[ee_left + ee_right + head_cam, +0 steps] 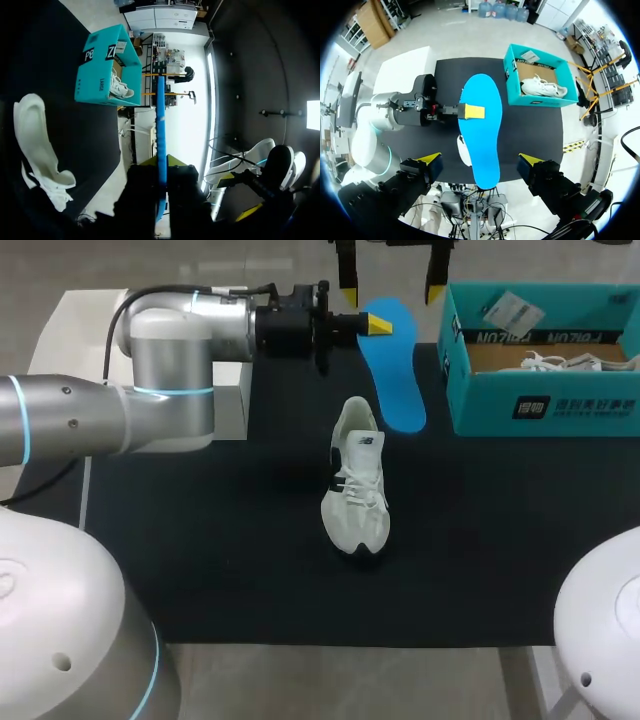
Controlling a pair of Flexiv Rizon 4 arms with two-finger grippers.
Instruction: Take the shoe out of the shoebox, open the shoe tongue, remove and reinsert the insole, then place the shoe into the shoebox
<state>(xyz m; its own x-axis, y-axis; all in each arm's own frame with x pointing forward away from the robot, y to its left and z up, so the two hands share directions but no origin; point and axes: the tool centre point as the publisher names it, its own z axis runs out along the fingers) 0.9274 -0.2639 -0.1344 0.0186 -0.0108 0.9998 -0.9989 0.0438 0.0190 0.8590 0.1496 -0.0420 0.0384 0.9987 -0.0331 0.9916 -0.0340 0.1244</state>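
Even overhead light falls on the black mat (250, 570), leaving only a soft shadow beside the white shoe (357, 485). A pale sheen glints along the left arm (170, 370). From the left wrist, the left gripper (161, 162) reads as a dark silhouette against bright glare, and the insole (160, 115) shows vivid blue.

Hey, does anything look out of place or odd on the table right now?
Only the blue insole: it is out of the white sneaker, pinched at one end by the left hand and held above the mat. The sneaker stands upright, and nothing looks spilled or damaged.
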